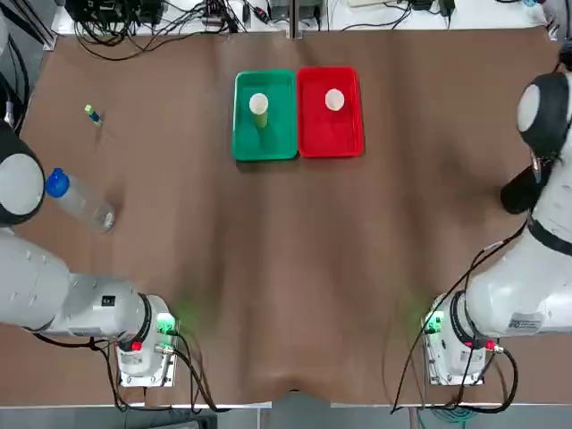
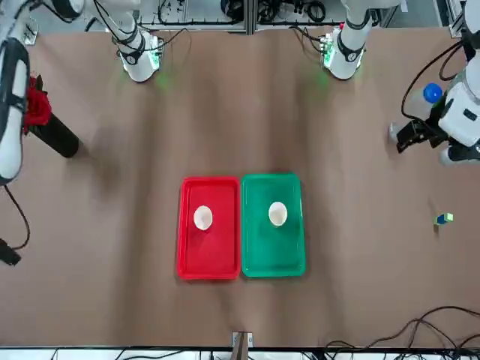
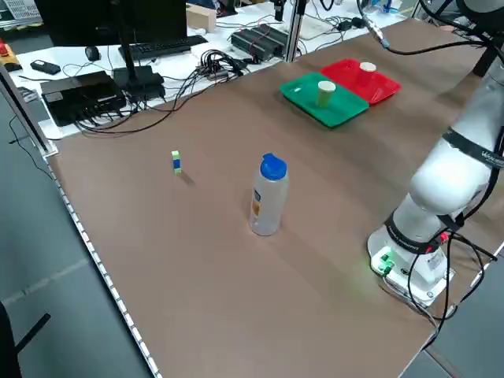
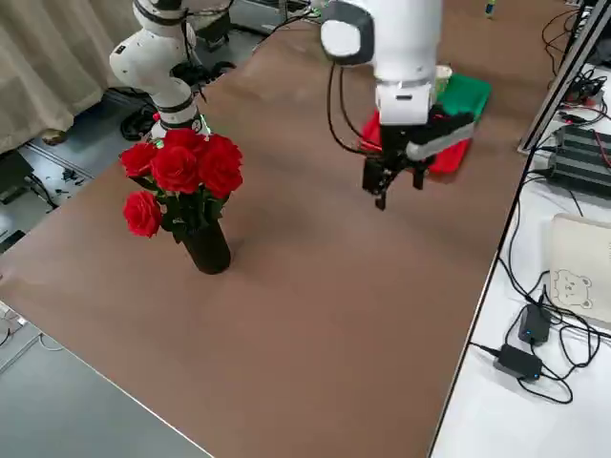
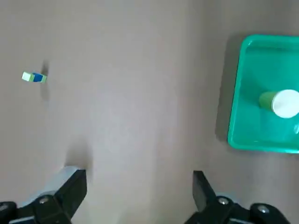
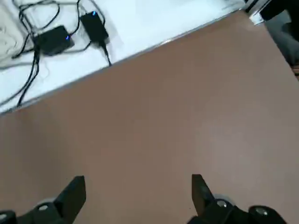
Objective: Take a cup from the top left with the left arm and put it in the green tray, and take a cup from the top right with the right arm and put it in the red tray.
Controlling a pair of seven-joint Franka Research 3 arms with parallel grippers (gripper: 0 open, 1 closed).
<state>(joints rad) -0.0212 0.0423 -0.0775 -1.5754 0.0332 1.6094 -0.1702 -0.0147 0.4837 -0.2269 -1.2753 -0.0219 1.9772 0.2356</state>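
Both placements judged complete: red cup (image 1: 334,99) seen standing in red tray (image 1: 330,143), yellow-green cup (image 1: 258,105) in green tray (image 1: 264,147), both well apart from pincers. Left gripper (image 5: 139,186) and right gripper (image 6: 138,189) being held wide open, empty. Next: only parking being called for.

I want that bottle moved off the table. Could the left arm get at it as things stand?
Probably yes. The left gripper is open and holds nothing, and the bottle stands upright on bare table on that arm's side, with nothing close around it.

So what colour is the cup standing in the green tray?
Yellow-green outside, white inside. The cup in the green tray shows best in the left wrist view.
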